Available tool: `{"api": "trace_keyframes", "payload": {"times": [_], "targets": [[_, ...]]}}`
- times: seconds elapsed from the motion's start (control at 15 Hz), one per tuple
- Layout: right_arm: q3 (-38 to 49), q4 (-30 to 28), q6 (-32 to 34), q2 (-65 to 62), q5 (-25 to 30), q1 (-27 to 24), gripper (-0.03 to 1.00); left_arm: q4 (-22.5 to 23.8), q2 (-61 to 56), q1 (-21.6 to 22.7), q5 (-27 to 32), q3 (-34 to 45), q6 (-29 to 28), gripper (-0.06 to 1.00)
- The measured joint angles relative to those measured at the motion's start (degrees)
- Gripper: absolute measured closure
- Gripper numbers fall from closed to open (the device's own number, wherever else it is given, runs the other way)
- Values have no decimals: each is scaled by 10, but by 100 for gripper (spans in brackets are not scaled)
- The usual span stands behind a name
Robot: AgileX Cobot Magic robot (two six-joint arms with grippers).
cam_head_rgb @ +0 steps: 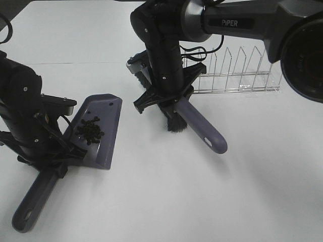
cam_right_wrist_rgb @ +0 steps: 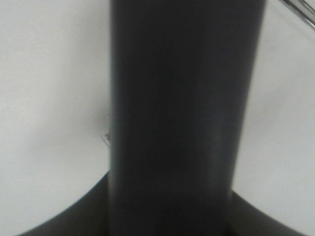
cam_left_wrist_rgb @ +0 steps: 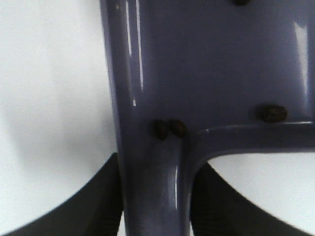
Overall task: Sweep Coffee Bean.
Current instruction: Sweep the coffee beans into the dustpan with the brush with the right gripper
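Note:
The coffee beans lie in a small dark cluster inside the purple dustpan, which rests on the white table at the left. My left gripper is shut on the dustpan's handle. The left wrist view shows that handle between the black fingers, with a few beans on the pan. My right gripper is shut on the brush, whose purple handle points to the front right and whose black bristles touch the table right of the pan. The right wrist view shows the handle over the white table.
A clear wire rack stands at the back right, behind the right arm; its edge shows in the right wrist view. A grey object is partly hidden behind the right arm. The white table extends to the front.

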Motion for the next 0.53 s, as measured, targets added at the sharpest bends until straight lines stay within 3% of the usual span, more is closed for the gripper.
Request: {"api": "trace_keyframes", "payload": {"times": [0.53], "targets": [[3,2,0,9,-2,0,65,-7,0,0,1,0,0,61]]}}
